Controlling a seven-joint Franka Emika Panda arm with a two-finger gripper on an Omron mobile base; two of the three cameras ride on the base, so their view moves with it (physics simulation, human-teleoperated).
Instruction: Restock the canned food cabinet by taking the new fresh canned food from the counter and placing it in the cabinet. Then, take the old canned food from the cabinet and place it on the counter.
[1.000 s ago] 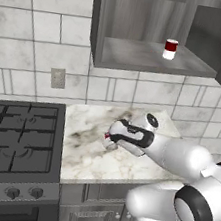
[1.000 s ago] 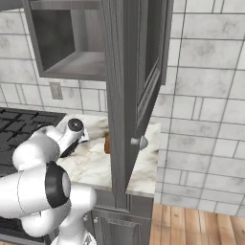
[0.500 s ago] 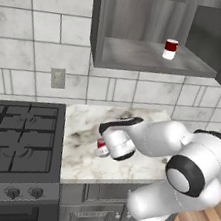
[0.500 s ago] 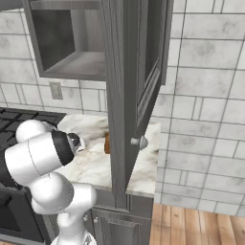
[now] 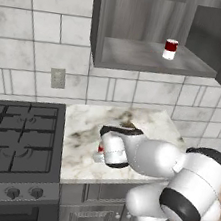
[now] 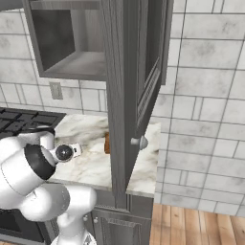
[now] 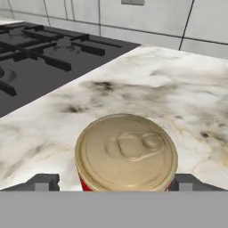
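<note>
The pincer (image 7: 114, 180) stands wide, fingertips (image 7: 42, 181) flanking the old canned food (image 7: 126, 153), upright near the table's (image 5: 146, 122) front edge beside the stove (image 7: 40, 58); rigid, smooth-walled, likely slippery; best gripped mid-wall.

The marble tabletop (image 5: 146, 123) carries the old canned food (image 7: 126, 153), which stands upright near its front edge, toward the stove-side end; its yellowish pull-tab lid faces up in the hand view. Above, the cabinet (image 5: 141, 56) has a flat grey shelf, and the new fresh canned food (image 5: 170, 49) stands upright on it, toward the right end.
</note>
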